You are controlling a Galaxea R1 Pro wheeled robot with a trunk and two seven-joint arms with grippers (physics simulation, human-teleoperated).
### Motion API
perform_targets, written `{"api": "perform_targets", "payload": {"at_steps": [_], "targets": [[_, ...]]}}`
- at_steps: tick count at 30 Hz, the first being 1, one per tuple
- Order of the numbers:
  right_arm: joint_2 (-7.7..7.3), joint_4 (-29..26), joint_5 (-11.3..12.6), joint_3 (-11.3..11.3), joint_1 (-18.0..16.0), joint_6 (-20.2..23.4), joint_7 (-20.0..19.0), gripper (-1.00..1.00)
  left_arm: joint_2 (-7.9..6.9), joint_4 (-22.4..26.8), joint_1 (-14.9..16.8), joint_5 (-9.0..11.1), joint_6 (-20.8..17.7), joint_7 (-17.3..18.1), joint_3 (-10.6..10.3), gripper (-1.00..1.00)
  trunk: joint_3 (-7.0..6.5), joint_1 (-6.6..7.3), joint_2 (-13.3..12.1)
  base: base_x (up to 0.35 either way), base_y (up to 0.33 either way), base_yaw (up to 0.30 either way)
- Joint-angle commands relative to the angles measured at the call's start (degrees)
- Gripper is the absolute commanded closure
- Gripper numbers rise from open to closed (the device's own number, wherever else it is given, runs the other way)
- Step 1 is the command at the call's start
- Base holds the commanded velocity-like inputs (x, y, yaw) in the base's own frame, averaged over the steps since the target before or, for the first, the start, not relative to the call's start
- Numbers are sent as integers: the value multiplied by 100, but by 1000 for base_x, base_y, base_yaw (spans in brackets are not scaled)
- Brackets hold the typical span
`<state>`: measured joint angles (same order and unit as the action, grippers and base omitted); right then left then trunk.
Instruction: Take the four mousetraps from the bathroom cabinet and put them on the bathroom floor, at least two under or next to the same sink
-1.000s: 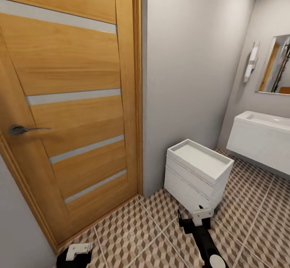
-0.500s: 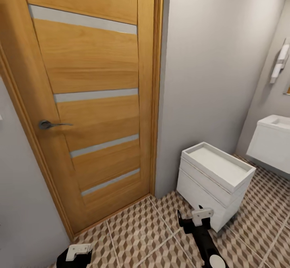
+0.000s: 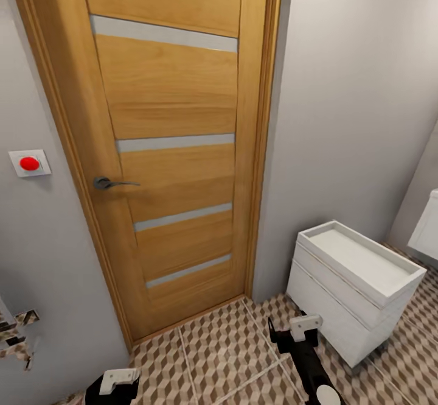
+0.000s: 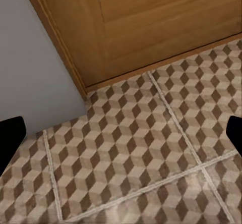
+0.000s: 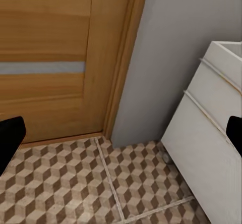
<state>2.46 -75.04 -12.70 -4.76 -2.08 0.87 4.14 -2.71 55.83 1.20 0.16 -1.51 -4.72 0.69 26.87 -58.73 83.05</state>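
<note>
You are facing a closed wooden door [image 3: 170, 149], and everything here is best placed from it: the red button [image 3: 28, 163] sits on the grey wall just beside its handle side, the small white unit [image 3: 356, 286] with the recessed top stands on the bathroom floor [image 3: 225, 356] past the door's hinge-side frame, and a sliver of the white sink [image 3: 427, 225] shows further along beyond that unit. No traps and no wooden cabinet are among what you see, so by my judgement you are in transit and the fetching is not yet begun. Your left pincer [image 4: 121, 133] hangs low over the tiles just in front of the door's foot, its two dark fingers spread wide with nothing between them; your right pincer [image 5: 121, 133] is likewise wide and empty, pointing at the corner where the door frame meets the wall, near the white unit. When you do reach the traps, expect them to be light, stiff and flat, likely to skid on a smooth shelf if nudged. I would take each by the long edges of its wooden board, clear of the metal parts, with the fingers brought narrow first, and set it down gently so it lies flat on the tiles.
</note>
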Motion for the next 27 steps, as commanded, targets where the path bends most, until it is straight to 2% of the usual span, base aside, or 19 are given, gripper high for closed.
{"api": "perform_targets", "payload": {"at_steps": [1,13,27], "targets": [[0,-2,-57,-7,-2,9,35,-100,-2,5,3,2,-16,-20,-7,-100,6,0,3,0,0,247],[0,5,-57,-7,-2,9,35,-100,3,2,3,2,-16,-20,-7,-100,6,0,3,0,0,247],[0,-1,-54,-6,-3,9,35,-100,84,-61,3,-7,-16,-20,-7,-100,6,0,3,0,0,247]]}}
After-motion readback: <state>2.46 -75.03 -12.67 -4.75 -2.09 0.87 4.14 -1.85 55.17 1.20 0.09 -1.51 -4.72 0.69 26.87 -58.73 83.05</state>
